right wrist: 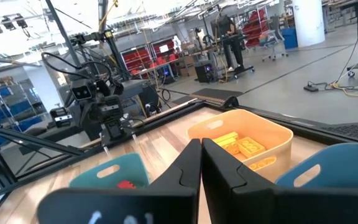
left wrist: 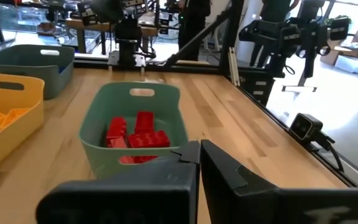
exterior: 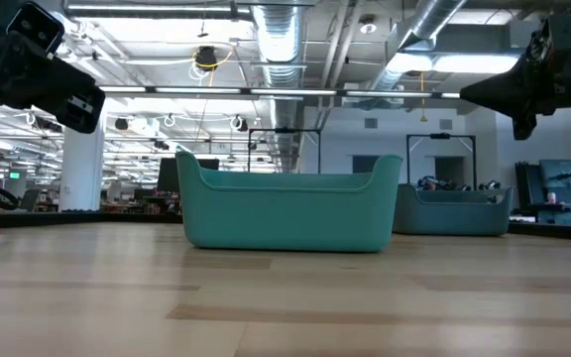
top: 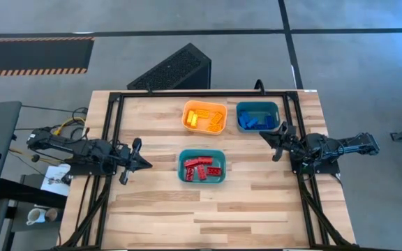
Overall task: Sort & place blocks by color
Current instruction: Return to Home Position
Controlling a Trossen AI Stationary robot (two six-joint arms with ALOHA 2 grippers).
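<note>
All the blocks lie sorted in three bins, none on the bare table. Red blocks (top: 202,168) (left wrist: 138,132) fill the teal bin (top: 219,180) (exterior: 290,210) at mid-table. Yellow blocks (top: 204,118) (right wrist: 241,146) lie in the orange bin (top: 187,107), and blue blocks (top: 255,123) in the dark blue bin (top: 274,107) beside it near the far edge. My left gripper (top: 145,164) (left wrist: 200,155) hovers shut, left of the teal bin. My right gripper (top: 264,136) (right wrist: 201,152) hovers shut, right of the blue bin's near corner. Both are empty.
A black metal frame (top: 187,93) runs along the table's far edge and down both sides under the arms. A dark slatted box (top: 176,70) sits on the floor beyond the far edge. Bare wood (top: 208,216) lies between the teal bin and the near edge.
</note>
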